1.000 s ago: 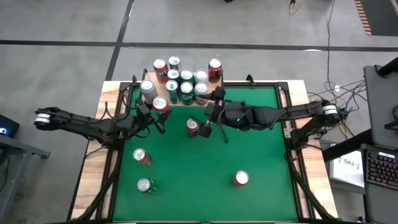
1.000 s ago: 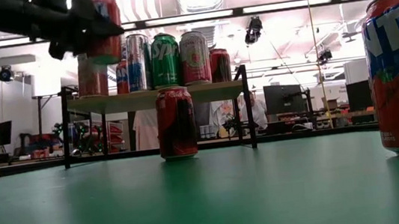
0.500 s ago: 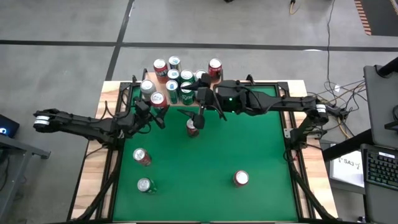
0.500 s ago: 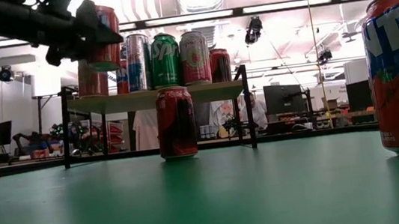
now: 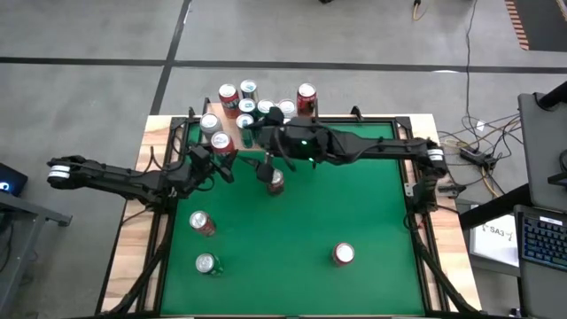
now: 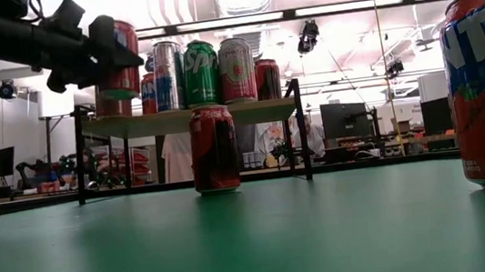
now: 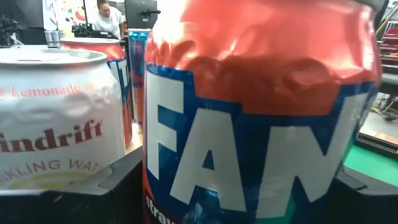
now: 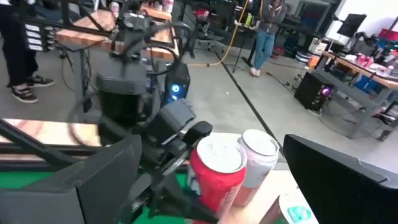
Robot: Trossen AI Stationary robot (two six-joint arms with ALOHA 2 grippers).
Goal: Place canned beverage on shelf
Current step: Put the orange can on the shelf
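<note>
Setting: robotics lab or workshop, shown by grey concrete floor [image 5: 89, 35], ceiling strip lights [image 6: 229, 20], desks with monitors [image 6: 341, 120], a lit computer tower [image 8: 176, 87], cables [image 5: 478, 142], and people standing [image 8: 268, 28] among benches.

A glossy, dented metal can [image 7: 261, 112] sits in the left hand, near the light-wood shelf [image 6: 185, 117] above matt green table [image 5: 292, 230].

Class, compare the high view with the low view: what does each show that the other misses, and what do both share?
Only the high view shows the right end effector, open above a red can on the table, and the silver-topped can near the front. Only the low view shows the shelf's black legs and the room behind. Both show the left end effector holding a red Fanta can by the shelf.
</note>
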